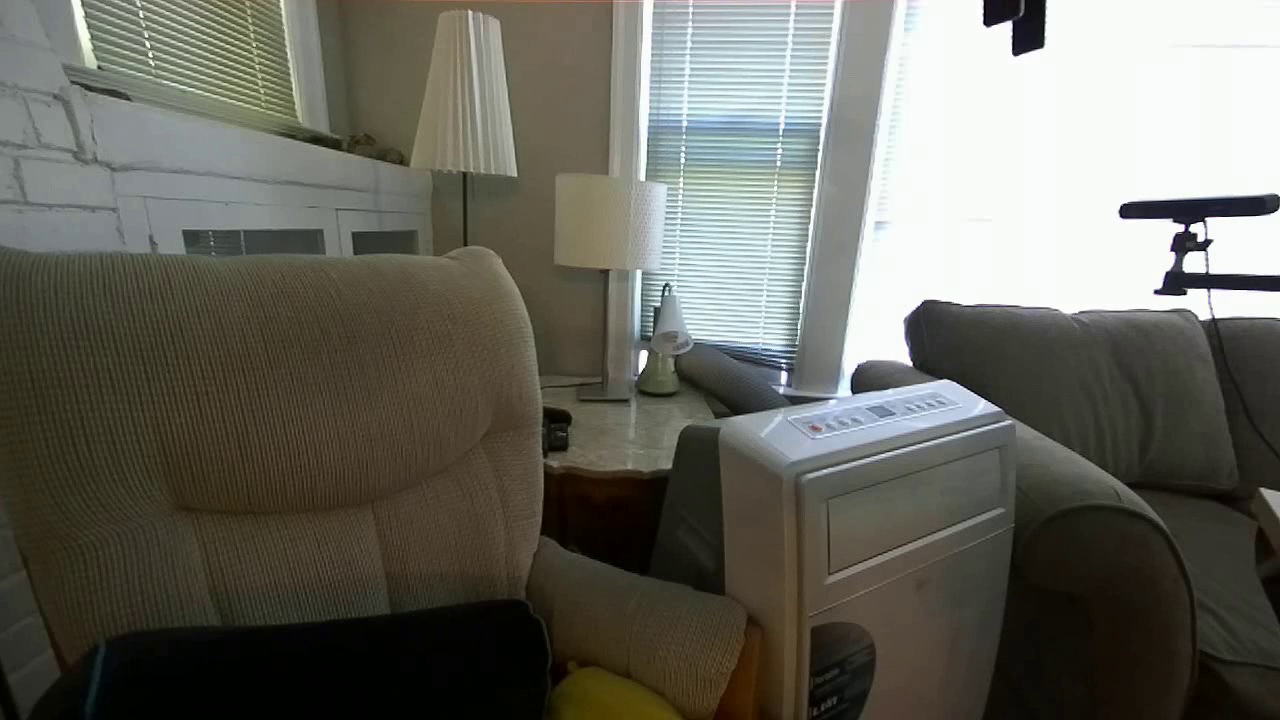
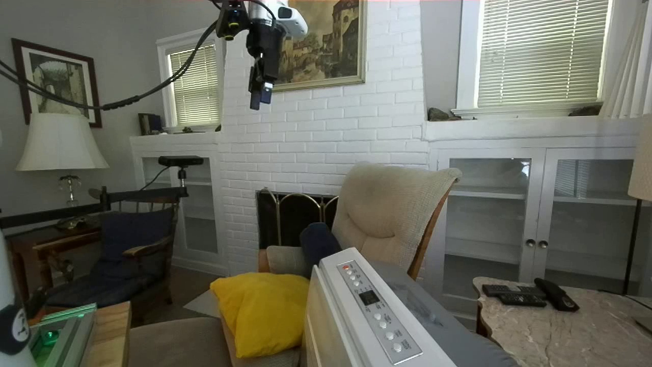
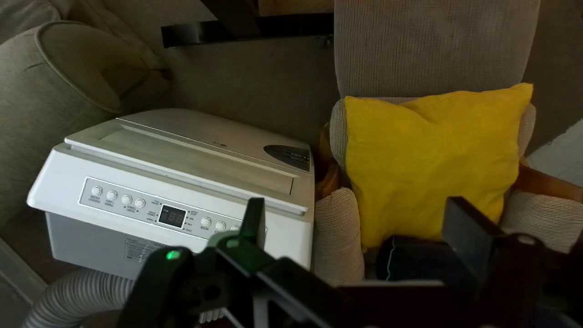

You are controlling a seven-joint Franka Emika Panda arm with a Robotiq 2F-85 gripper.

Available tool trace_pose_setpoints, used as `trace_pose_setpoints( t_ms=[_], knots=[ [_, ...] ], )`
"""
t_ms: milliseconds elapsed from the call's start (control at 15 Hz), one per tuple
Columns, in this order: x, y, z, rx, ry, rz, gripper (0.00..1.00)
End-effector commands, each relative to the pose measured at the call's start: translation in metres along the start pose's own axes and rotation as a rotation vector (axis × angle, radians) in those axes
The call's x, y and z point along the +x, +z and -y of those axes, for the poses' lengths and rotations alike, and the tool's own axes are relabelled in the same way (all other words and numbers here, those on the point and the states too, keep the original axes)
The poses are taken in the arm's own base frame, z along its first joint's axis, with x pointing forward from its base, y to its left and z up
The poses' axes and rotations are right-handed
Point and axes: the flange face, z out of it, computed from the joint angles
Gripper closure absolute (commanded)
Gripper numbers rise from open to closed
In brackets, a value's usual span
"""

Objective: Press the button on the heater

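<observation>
The heater (image 1: 905, 590) is a tall white boxy appliance between an armchair and a sofa. It also shows in an exterior view (image 2: 333, 326) and in the wrist view (image 3: 196, 157). Its top control panel (image 2: 381, 326) has a dark display, several round white buttons and a red-marked button (image 2: 346, 266) at one end. In the wrist view my left finger covers that end of the panel. My gripper (image 3: 355, 214) is open and empty, its fingers wide apart. It hangs high above the heater and armchair, apart from both, and also shows in both exterior views (image 1: 1015, 25) (image 2: 260, 97).
A beige armchair (image 1: 300, 400) with a yellow pillow (image 3: 428, 150) and a dark cushion (image 3: 423, 259) stands beside the heater. A grey sofa (image 1: 1090, 480) is on its other side. A marble-topped table (image 2: 570, 331) with remotes and lamps stands behind. A ribbed hose (image 3: 82, 294) lies behind the heater.
</observation>
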Motion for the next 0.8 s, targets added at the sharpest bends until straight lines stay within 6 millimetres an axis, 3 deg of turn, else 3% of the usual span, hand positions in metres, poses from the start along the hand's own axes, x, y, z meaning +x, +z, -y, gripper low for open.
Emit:
trace_pose_setpoints(
  t_ms=[0,200,733],
  knots=[
    [0.011,0.004,-0.007,0.014,0.044,0.005,0.0],
    [0.037,0.018,-0.029,0.041,0.128,0.031,0.0],
    [0.114,0.08,-0.096,0.082,0.444,0.064,0.0]
  ],
)
